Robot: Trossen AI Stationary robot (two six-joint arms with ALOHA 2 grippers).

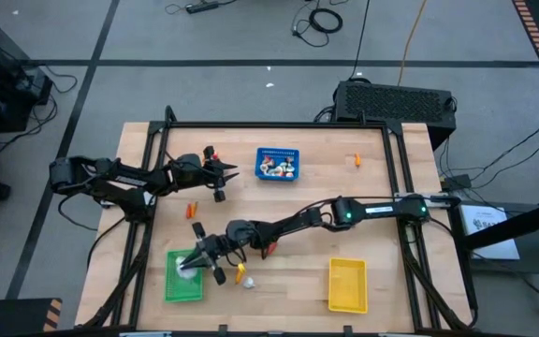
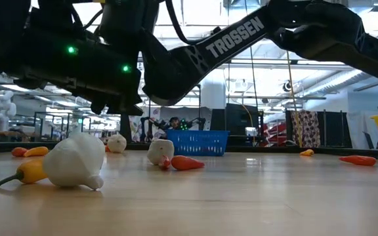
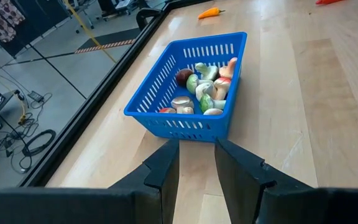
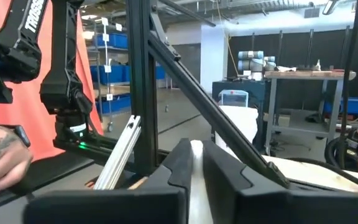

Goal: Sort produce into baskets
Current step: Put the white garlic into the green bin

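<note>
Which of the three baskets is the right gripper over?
The green basket, at the table's near left. The right gripper hangs over it; the blue basket and yellow basket lie well clear.

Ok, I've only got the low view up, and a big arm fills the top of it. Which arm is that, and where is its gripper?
Observer: That is the right arm. Seen from above, it reaches across the table, and the right gripper hangs over the green basket on the left arm's side.
Operator: Is it carrying anything?
Observer: Its wrist view shows a white piece between its nearly closed fingers.
Operator: And the other arm?
Observer: The left gripper is open and holds nothing. It faces the blue basket, which holds several small round pieces.
</note>
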